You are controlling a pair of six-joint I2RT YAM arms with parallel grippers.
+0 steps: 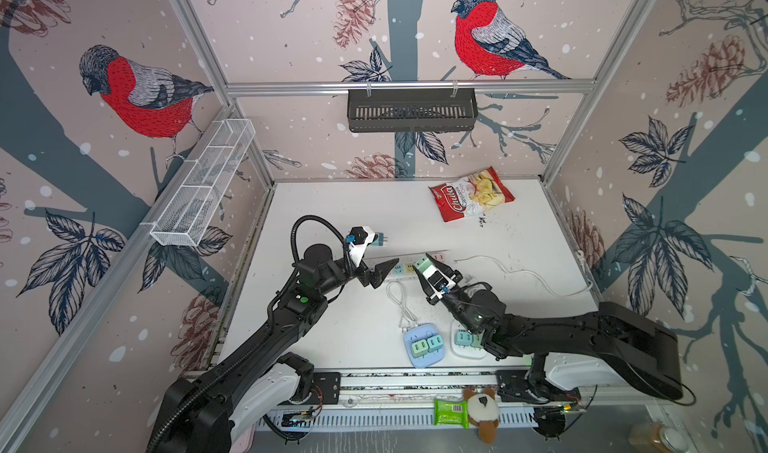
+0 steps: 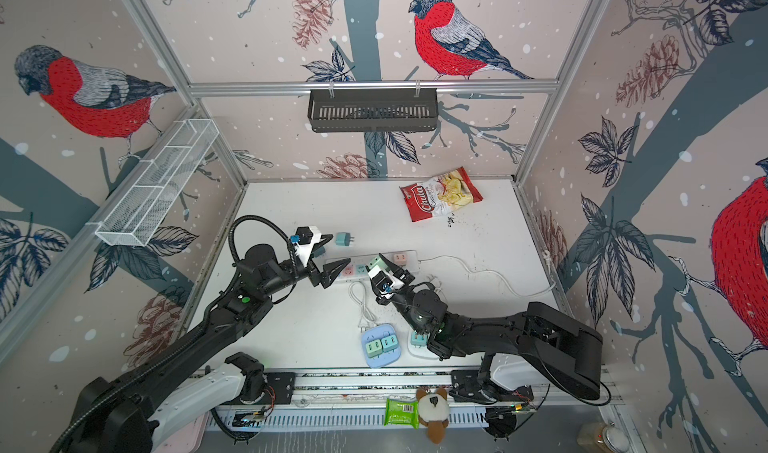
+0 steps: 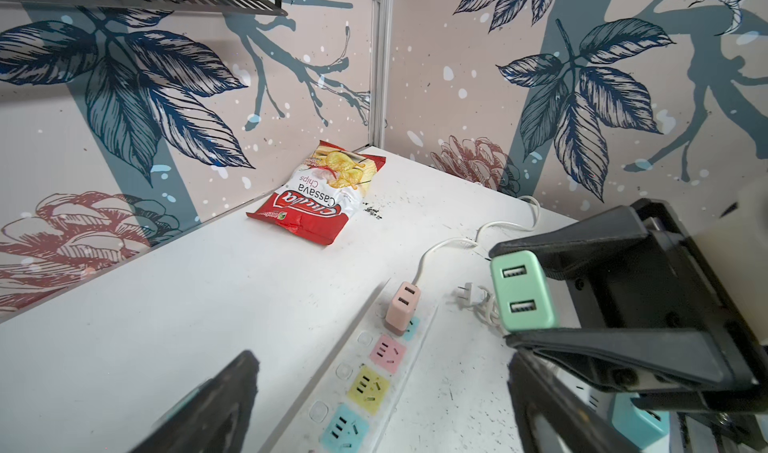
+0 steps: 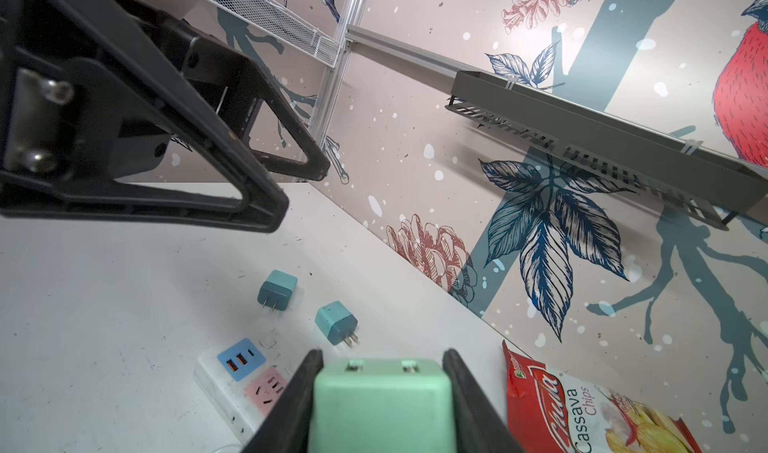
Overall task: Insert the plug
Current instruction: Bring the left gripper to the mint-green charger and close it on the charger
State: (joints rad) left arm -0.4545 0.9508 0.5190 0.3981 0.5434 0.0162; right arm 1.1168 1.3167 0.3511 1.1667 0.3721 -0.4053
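Note:
My right gripper [image 1: 428, 264] [image 4: 383, 363] is shut on a mint green plug [image 1: 424, 265] [image 2: 375, 266] [image 3: 521, 291] [image 4: 382, 405] and holds it over the white power strip [image 1: 402, 270] [image 2: 353, 270] [image 3: 344, 371] [image 4: 216, 378]; its prongs are hidden. The strip has pink, yellow and blue sockets, and a pink plug [image 1: 439, 257] [image 3: 402, 307] sits in its far end. My left gripper [image 1: 384, 249] [image 2: 338, 249] [image 3: 382, 357] stands open in the air, pointing sideways, holding nothing.
Two loose teal plugs [image 4: 277, 289] [image 4: 336, 322] lie behind the strip. A chips bag [image 1: 471, 193] lies at the back right. The strip's white cable [image 1: 523, 274] runs right. A coiled cable [image 1: 399, 301], a blue socket block [image 1: 426, 357] and a white block [image 1: 457, 349] lie at the front.

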